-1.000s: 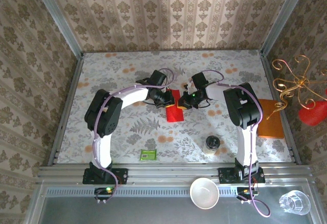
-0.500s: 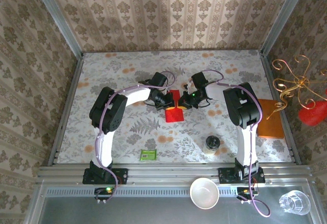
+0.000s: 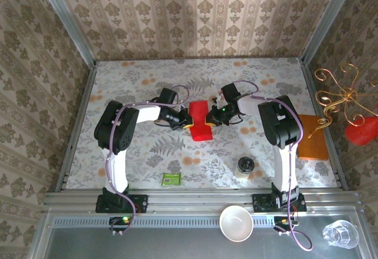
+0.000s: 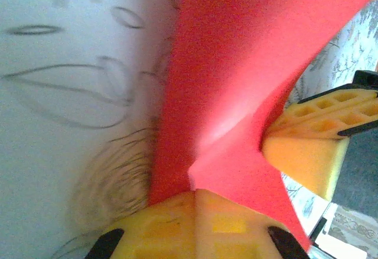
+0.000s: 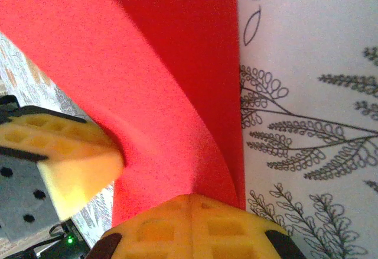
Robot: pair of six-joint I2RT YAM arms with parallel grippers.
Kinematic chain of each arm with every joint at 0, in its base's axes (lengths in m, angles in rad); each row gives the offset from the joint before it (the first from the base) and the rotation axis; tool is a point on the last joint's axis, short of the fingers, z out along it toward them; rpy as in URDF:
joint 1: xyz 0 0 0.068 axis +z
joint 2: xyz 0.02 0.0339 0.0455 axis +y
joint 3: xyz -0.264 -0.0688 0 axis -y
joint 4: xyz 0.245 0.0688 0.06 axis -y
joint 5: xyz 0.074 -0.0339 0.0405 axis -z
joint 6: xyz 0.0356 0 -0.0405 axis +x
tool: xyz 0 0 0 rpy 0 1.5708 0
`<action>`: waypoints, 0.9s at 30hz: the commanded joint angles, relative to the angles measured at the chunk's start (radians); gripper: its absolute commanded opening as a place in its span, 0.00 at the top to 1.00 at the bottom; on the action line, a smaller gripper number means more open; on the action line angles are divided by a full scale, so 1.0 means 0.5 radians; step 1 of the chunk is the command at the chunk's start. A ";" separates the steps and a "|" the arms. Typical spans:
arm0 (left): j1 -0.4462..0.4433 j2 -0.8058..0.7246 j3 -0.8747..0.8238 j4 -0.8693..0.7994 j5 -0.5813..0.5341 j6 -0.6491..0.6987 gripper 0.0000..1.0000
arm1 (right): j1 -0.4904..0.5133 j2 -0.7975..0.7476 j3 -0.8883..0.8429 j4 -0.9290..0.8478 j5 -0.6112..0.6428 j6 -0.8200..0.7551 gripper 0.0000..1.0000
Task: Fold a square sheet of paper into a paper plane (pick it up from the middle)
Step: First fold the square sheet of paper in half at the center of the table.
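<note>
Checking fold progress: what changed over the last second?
The left tool pulled back to the left, and the red sheet now spreads wider between both tools. The right tool stayed put, pinching the sheet; green packet, jar and orange pad unmoved.

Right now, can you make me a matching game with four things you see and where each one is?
Things:
1. red paper
2. green packet
3. orange pad
4. white cup

Places:
A. near edge of the table
B. on the metal shelf in front of the arm bases
C. pinched by the left gripper and right gripper
D. right edge of the table

Pairs: 1-C, 2-A, 3-D, 4-B
</note>
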 commanded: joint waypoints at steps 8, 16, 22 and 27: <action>0.056 -0.184 0.058 -0.183 -0.034 0.116 0.94 | 0.032 0.300 -0.188 -0.367 0.584 0.010 0.95; -0.144 0.131 0.296 -0.004 -0.026 -0.053 0.94 | 0.031 0.303 -0.188 -0.367 0.584 0.007 0.95; -0.046 0.195 0.240 -0.059 -0.069 0.039 0.94 | 0.032 0.297 -0.191 -0.371 0.600 0.006 0.95; 0.187 0.156 0.068 -0.011 -0.120 0.071 0.94 | 0.031 0.291 -0.199 -0.373 0.620 0.008 0.95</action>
